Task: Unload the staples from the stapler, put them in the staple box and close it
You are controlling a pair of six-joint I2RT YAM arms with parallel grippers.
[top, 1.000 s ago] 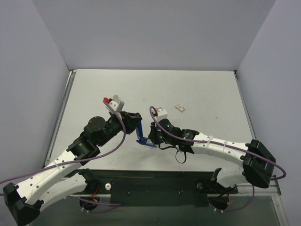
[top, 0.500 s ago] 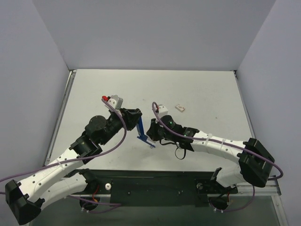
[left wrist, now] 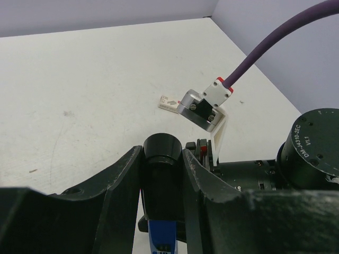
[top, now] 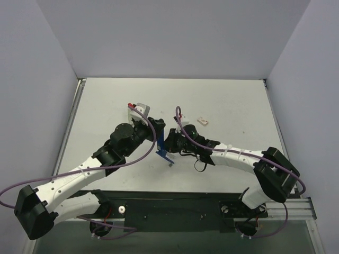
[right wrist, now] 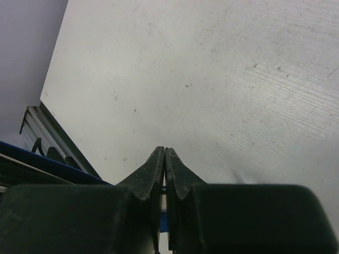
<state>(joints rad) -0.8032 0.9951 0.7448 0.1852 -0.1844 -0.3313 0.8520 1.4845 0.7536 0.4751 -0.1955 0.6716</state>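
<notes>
**Stapler** (top: 162,147): you will find it near mid-table, a little toward 6 o'clock, standing on end and tilted, between the two grippers. Overhead, only a blue sliver shows, and its top is hidden behind the left gripper (top: 157,135). In your left wrist view you see a black rounded end (left wrist: 162,151) and a blue strip cut off by the bottom edge.

**Left gripper** (left wrist: 162,159): clamped narrowly on the stapler's black end, with one finger (left wrist: 130,169) on each side.

**Right gripper** (top: 168,142): at 3 o'clock of the stapler and touching it. In your right wrist view (right wrist: 165,154) the fingers (right wrist: 151,174) are pinched to a hairline, with a blue sliver of the stapler low in the gap. The body blocks the rest of what is gripped.

**Staples**: you cannot make them out in any view.

**Scrap** (top: 202,121): small and pale, lying flat on the table (top: 228,100) at 2 o'clock of the stapler, apart from it. It is too small to identify (left wrist: 169,102).
</notes>
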